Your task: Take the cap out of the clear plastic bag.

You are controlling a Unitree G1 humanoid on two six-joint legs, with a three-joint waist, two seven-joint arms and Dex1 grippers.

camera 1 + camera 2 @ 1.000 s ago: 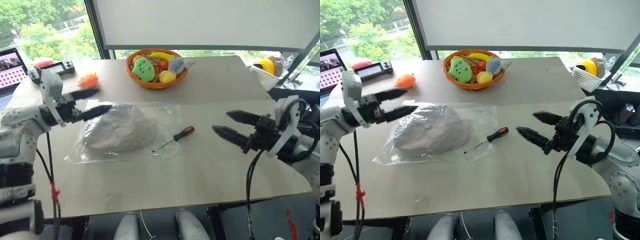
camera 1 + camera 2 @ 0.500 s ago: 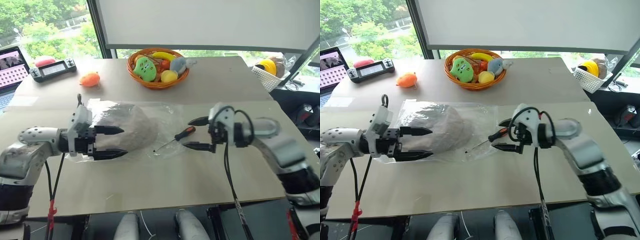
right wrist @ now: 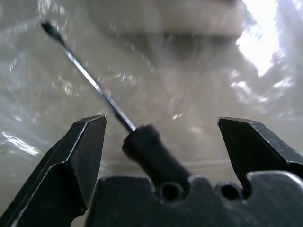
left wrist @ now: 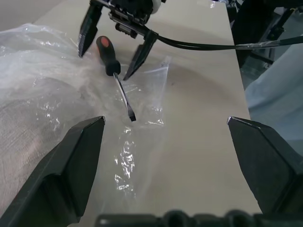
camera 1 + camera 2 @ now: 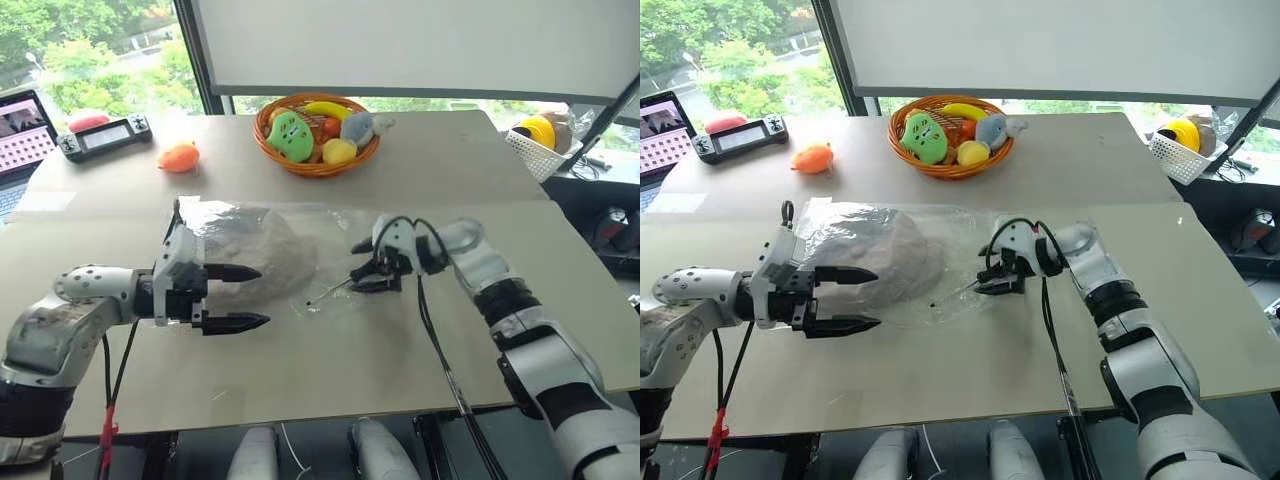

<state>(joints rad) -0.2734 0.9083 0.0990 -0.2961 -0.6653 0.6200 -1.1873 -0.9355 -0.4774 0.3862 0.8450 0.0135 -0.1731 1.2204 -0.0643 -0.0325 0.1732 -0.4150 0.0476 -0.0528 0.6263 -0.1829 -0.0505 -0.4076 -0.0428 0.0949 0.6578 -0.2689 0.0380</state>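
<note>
Both jaws spread wide, gripping nothing.

Left gripper at near edge of clear plastic bag, 1 finger over cap lying inside bag on table. Right gripper straddling handle of screwdriver on bag's right end. Farther back: fruit basket, orange toy, handheld console.

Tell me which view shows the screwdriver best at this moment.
The left wrist view: the whole screwdriver, handle to tip, lies on the clear plastic bag between the open right gripper's fingers. The right wrist view gives a blurred close-up of handle and shaft. In the eye views the gripper hides its handle.
</note>
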